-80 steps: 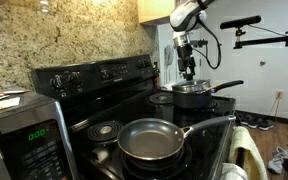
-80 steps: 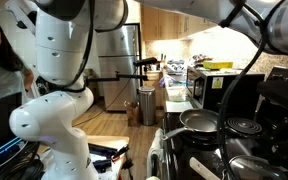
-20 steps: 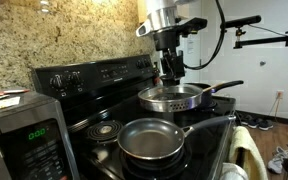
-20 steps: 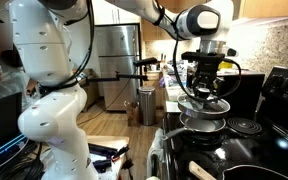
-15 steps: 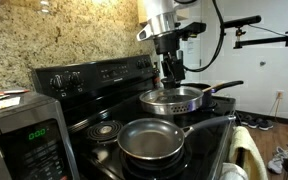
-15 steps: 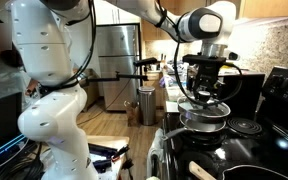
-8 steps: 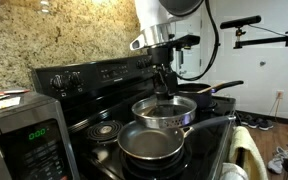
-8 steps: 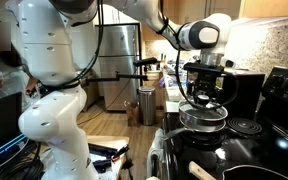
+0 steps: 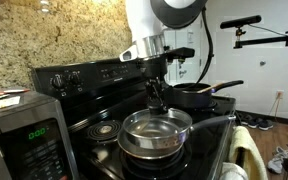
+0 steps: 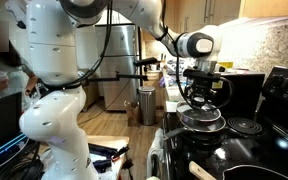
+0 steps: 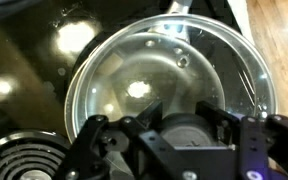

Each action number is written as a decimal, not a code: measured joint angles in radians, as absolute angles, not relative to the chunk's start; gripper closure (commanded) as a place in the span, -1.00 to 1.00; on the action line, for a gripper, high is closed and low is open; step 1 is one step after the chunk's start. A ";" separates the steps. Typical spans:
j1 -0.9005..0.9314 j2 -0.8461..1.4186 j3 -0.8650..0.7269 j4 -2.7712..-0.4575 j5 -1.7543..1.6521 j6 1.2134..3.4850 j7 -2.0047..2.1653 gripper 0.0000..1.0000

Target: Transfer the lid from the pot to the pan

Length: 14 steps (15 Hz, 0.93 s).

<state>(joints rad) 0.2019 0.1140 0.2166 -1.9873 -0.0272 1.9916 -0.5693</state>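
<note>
In an exterior view my gripper point(image 9: 157, 99) points straight down, shut on the dark knob of the glass lid point(image 9: 156, 125). The lid hangs level just above the wide pan point(image 9: 134, 152) at the stove's front, covering most of it; whether it touches the rim I cannot tell. The dark pot point(image 9: 196, 97) stands uncovered behind, its handle pointing right. From the side, the gripper point(image 10: 201, 99) holds the lid point(image 10: 201, 117) low over the stove. In the wrist view the lid point(image 11: 164, 70) fills the picture, with the knob point(image 11: 184, 135) clamped between the black fingers point(image 11: 102, 140).
A microwave point(image 9: 19, 135) stands at the front left. The stove's raised control panel point(image 9: 89, 75) and a granite wall lie behind the burners. A coil burner point(image 9: 106, 129) sits left of the pan, also seen in the wrist view as a coil burner point(image 11: 22, 162).
The gripper has carried the lid away from above the pot, toward the front of the stove and downward, to just over the pan. It first closed on the knob.
</note>
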 measured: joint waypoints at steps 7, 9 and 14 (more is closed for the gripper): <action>0.205 0.135 0.232 -1.987 -0.030 2.014 -0.634 0.67; 0.204 0.135 0.230 -1.988 -0.043 2.021 -0.644 0.67; 0.203 0.139 0.228 -2.016 -0.064 2.096 -0.667 0.67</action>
<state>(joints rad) 0.2026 0.1390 0.2282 -2.0156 -0.0641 2.0957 -0.6667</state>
